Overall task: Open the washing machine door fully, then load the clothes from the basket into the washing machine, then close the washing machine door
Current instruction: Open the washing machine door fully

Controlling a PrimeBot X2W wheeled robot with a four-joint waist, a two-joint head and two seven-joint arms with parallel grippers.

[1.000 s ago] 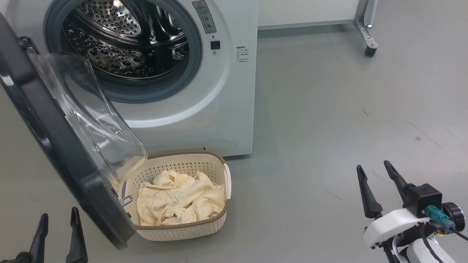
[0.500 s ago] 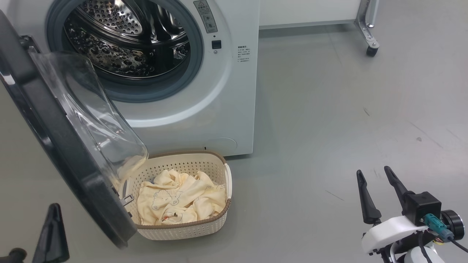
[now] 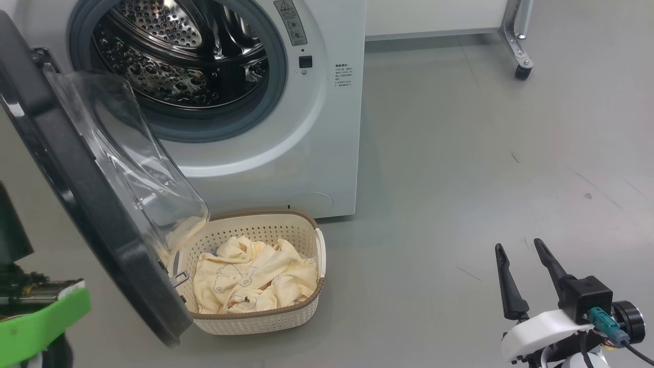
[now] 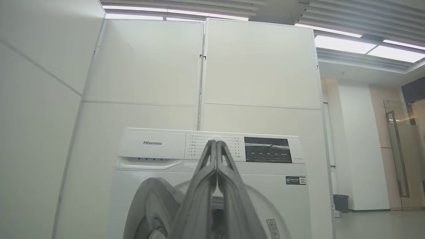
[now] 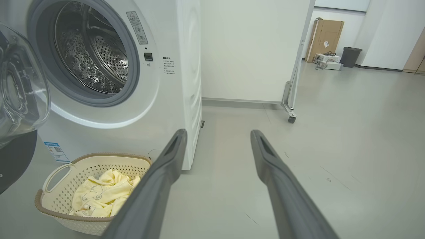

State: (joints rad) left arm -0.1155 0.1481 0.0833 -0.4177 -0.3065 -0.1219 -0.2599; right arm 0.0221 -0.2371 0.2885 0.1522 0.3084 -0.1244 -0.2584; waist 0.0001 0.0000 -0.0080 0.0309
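The white washing machine (image 3: 327,128) stands with its steel drum (image 3: 168,61) exposed. Its door (image 3: 76,194), black-rimmed with a bulging glass porthole (image 3: 138,163), hangs open to the left above the basket. The cream basket (image 3: 265,319) sits on the floor before the machine, holding pale yellow clothes (image 3: 255,281) with bear outlines. My right gripper (image 3: 517,246) is open and empty, well to the right of the basket; its wrist view looks past the fingers (image 5: 166,172) to basket (image 5: 49,212) and clothes (image 5: 99,196). My left gripper (image 4: 216,143) is shut on nothing, pointing up at the machine's control panel (image 4: 265,149).
A green part of my left arm (image 3: 41,317) sits at the lower left beside the door's edge. A wheeled partition leg (image 3: 521,66) stands right of the machine. Open grey floor (image 3: 460,179) spreads right. A cardboard box (image 5: 323,33) and bin (image 5: 350,56) are far behind.
My left gripper's fingers came together, and its arm swung so a green arm part now stands at the head view's lower left. The head view shifted slightly. Right gripper stays open.
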